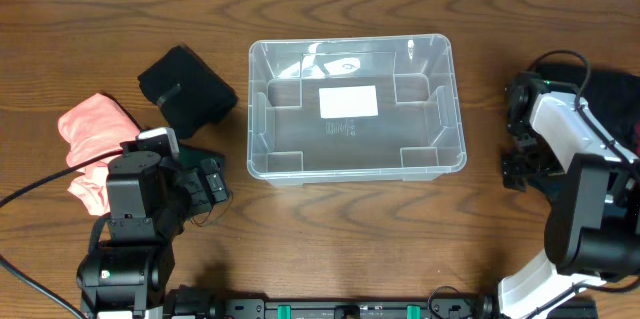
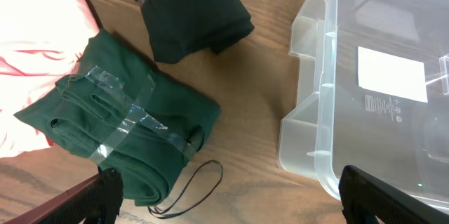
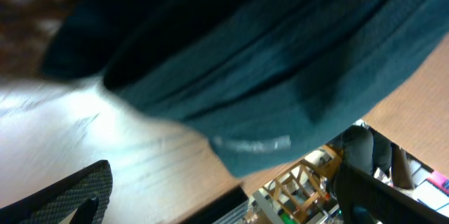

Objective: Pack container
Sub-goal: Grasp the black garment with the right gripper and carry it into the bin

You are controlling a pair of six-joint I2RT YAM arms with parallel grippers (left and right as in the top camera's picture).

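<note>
The clear container (image 1: 256, 109) stands empty mid-table, a white label on its base; its near corner shows in the left wrist view (image 2: 309, 122). A taped green folded garment (image 2: 119, 122) lies left of it. A black folded garment (image 1: 185, 87) and a pink garment (image 1: 95, 134) lie close by. My left gripper (image 2: 224, 203) is open and empty, high over the table between the green garment and the container; it also shows overhead (image 1: 212, 187). My right gripper (image 3: 231, 203) is open and empty, right beside a dark teal garment (image 3: 266, 62). Overhead, its fingers show left of the arm.
A thin black cord loop (image 2: 196, 189) lies on the wood by the green garment. The dark garment at the far right (image 1: 615, 84) sits near the table's right edge. The table edge and a room beyond show in the right wrist view.
</note>
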